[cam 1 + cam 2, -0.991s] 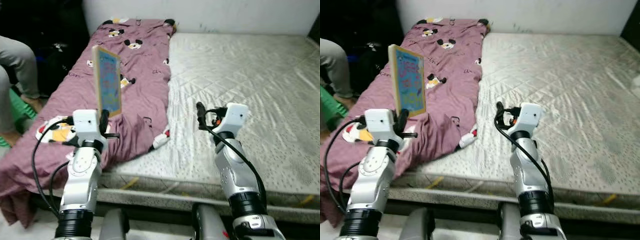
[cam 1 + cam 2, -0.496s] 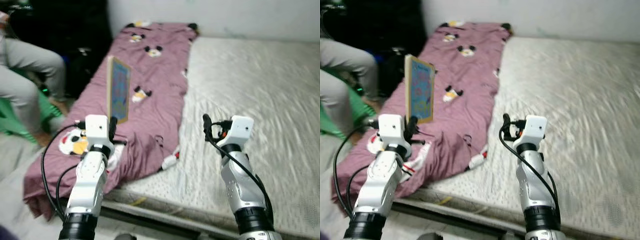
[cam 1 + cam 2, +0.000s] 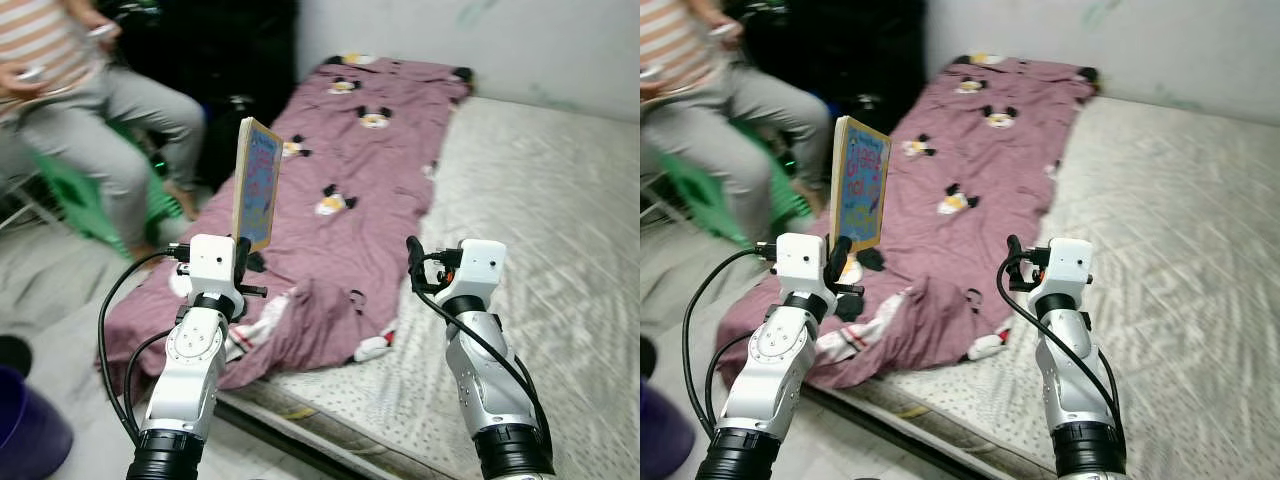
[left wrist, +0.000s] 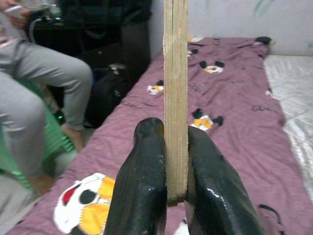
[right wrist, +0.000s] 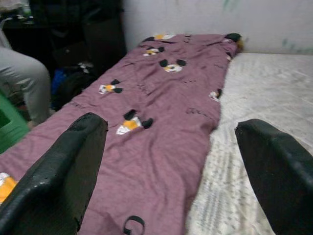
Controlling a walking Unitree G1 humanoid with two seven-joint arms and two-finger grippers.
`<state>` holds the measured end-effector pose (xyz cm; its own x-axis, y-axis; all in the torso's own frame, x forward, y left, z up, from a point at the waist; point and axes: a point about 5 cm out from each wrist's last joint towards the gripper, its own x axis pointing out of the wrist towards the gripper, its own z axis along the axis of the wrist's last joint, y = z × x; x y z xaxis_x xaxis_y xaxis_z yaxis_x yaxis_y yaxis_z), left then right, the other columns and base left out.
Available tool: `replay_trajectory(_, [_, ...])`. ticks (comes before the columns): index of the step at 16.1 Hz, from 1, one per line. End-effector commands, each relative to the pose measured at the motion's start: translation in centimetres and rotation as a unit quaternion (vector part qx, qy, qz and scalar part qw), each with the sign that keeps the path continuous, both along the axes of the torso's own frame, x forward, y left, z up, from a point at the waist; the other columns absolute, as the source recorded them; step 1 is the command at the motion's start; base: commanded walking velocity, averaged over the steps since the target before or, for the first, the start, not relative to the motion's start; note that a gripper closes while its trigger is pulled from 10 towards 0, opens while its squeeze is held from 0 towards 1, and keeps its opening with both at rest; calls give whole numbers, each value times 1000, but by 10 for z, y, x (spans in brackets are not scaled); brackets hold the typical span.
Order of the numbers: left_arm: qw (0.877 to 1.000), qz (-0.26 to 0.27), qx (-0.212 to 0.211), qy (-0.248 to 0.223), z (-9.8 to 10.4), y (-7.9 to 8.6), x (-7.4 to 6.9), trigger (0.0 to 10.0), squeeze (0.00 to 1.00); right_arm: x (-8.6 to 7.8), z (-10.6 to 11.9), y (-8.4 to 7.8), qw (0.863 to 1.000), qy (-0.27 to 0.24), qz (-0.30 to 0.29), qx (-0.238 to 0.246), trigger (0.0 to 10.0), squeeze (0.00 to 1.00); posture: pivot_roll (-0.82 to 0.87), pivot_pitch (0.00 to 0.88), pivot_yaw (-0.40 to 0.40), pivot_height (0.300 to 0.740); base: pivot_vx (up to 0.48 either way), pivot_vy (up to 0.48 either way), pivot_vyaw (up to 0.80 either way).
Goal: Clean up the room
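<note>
In the left wrist view we see the 2 black fingers (image 4: 142, 186) of the left gripper (image 4: 175, 183) pressed against opposite faces of a thin picture book (image 4: 175, 93), clamping its lower edge so that the book stands upright, edge-on to that camera. In the head views the book (image 3: 256, 183) rises above the left gripper (image 3: 240, 256), its colourful cover facing the robot's right and its top tilted slightly to the robot's right. We see the right gripper (image 5: 171, 171) with its 2 fingers spread wide apart and nothing between them; in the left eye view it (image 3: 413, 258) is raised at about the same height as the left one, over the mattress edge. Beyond both grippers lies a purple quilt (image 3: 370, 180) printed with cartoon mouse heads, spread along the left part of a pale quilted mattress (image 3: 560, 230); the quilt's near end is bunched and hangs over the mattress edge toward the floor (image 3: 60, 330). To the robot's left a person (image 3: 90, 110) in grey trousers and a striped top sits on a green stool (image 3: 95, 205). The rim of a dark blue bucket (image 3: 25, 430) stands on the floor at the near left.
</note>
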<state>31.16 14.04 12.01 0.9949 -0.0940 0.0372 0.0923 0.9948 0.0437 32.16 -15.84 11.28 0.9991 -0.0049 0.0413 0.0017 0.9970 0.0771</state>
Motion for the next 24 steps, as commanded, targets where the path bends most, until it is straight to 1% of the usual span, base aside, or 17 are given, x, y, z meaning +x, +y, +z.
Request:
replay_trajectory(1, [1000,4,8,-24,7,1,0,10000,0,1,0,0,1000,4,-1,-4,10000,0,-53,0,55,740,0,0,0])
replay_trajectory(3, [1000,3,8,-20,4,1,-3,10000,0,2,-4,-3,1000,22,-15,3,10000,0,-52,0,56,740,0,0,0])
replay_trajectory(5, [1000,1,11,-17,2,0,-4,10000,0,1,-6,-3,999,28,-16,1,10000,0,-57,0,60,740,0,0,-800])
replay_trajectory(9, [1000,1,14,-18,0,-1,-6,10000,0,1,-5,0,1000,24,-12,-4,10000,0,-63,0,59,740,0,0,-800])
replay_trajectory(12, [1000,0,2,-17,0,-3,-6,10000,0,3,-3,0,1000,21,-8,-11,10000,0,-62,0,54,740,0,0,-800])
replay_trajectory(15, [1000,-2,-2,-17,0,-4,-6,10000,0,4,-1,2,1000,18,-5,-11,10000,0,-61,0,52,740,0,0,-800])
replay_trajectory(17, [1000,-3,-3,-18,1,-5,-6,10000,0,4,0,3,1000,14,-2,-11,10000,0,-61,0,53,740,0,-300,-653])
replay_trajectory(18, [1000,-3,-14,-25,4,-5,-6,10000,0,3,0,3,1000,12,-2,-19,10000,0,-59,0,51,740,0,-480,0])
replay_trajectory(19, [1000,-3,-16,-26,4,-5,-6,10000,0,3,-1,3,1000,13,-2,-19,10000,0,-57,0,50,740,0,-480,0])
replay_trajectory(21, [1000,-1,-11,-25,4,-4,-5,10000,0,4,-1,4,1000,14,0,-19,10000,0,-55,0,49,740,0,-480,0])
replay_trajectory(24, [1000,0,-14,-24,3,-3,-6,10000,0,5,0,6,1000,13,2,-19,10000,0,-50,0,45,740,0,-400,0])
